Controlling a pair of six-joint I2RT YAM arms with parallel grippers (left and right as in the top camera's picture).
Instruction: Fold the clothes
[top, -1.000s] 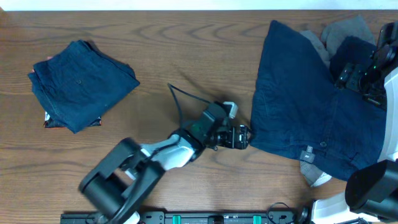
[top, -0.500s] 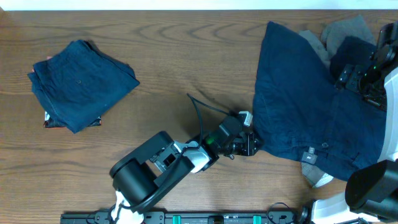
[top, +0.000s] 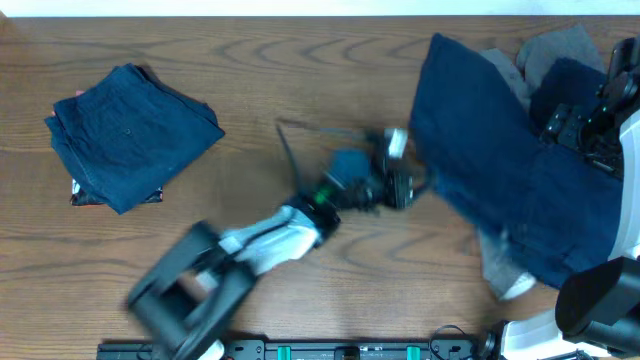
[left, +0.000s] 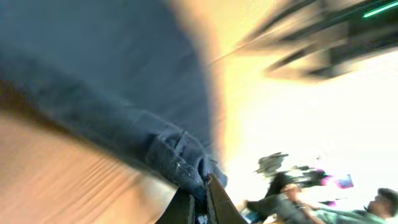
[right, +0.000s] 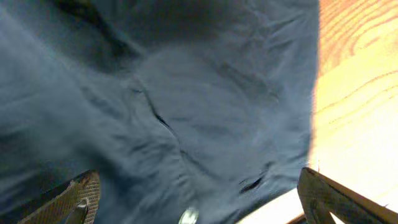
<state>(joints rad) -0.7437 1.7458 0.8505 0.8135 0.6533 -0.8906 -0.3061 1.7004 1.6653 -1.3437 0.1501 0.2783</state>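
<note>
Unfolded navy shorts (top: 520, 170) lie spread at the right of the table, with a grey garment (top: 560, 45) showing behind their top edge. My left gripper (top: 405, 185), blurred by motion, is at the shorts' left edge. In the left wrist view the left gripper (left: 202, 202) is shut on a thick seam of the navy shorts (left: 124, 93), which hang up away from the wood. My right gripper (top: 575, 130) hovers over the shorts' right part. Its fingers (right: 81, 196) stand wide open above the shorts (right: 186, 93), and a metal button (right: 188, 216) lies between them.
A folded navy square (top: 130, 135) sits at the far left, with small reddish bits (top: 78, 195) poking out beneath it. Bare wooden table (top: 300, 90) lies between it and the shorts. A pale inner patch (top: 515, 290) shows at the shorts' near edge.
My left gripper has shut on the shorts' left edge and swung toward the back of the table, dragging that edge with it. The right arm has not moved.
</note>
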